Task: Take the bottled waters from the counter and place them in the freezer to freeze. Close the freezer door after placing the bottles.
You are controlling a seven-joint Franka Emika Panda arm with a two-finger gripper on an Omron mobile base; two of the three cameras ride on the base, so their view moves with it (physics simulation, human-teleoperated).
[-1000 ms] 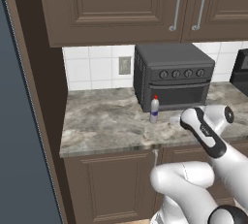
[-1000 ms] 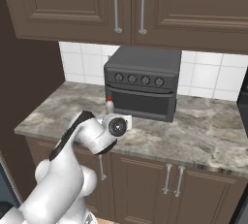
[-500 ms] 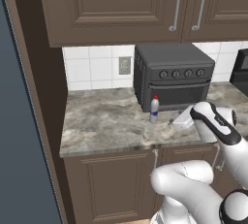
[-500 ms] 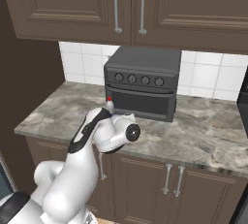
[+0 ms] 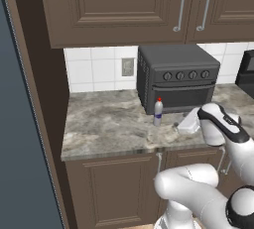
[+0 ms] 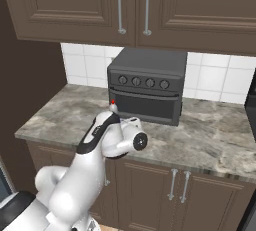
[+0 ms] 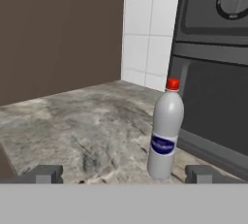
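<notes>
One bottled water [image 5: 158,112], a small white-grey bottle with a red cap and blue label, stands upright on the counter [image 5: 109,124] in front of the toaster oven's left corner. My gripper [image 5: 179,126] is low over the counter just right of it, pointing at it. In the hand view the bottle [image 7: 164,136] stands a short way ahead, right of centre, and my gripper [image 7: 125,174] is open with nothing between its wide-apart fingertips [image 7: 46,174]. From the right base view my arm covers all but the bottle's red cap [image 6: 113,102] and shoulder. The blue-grey freezer [image 5: 20,124] rises at the far left.
A dark grey toaster oven [image 5: 176,77] stands against the tiled wall just behind the bottle, close on its right in the hand view [image 7: 213,72]. Brown wall cabinets [image 5: 124,5] hang above. A tall brown panel [image 5: 44,99] bounds the counter's left end.
My hand has come down and turned left, level with the counter beside the bottle. The bottle has not moved and the jaws have stayed open.
</notes>
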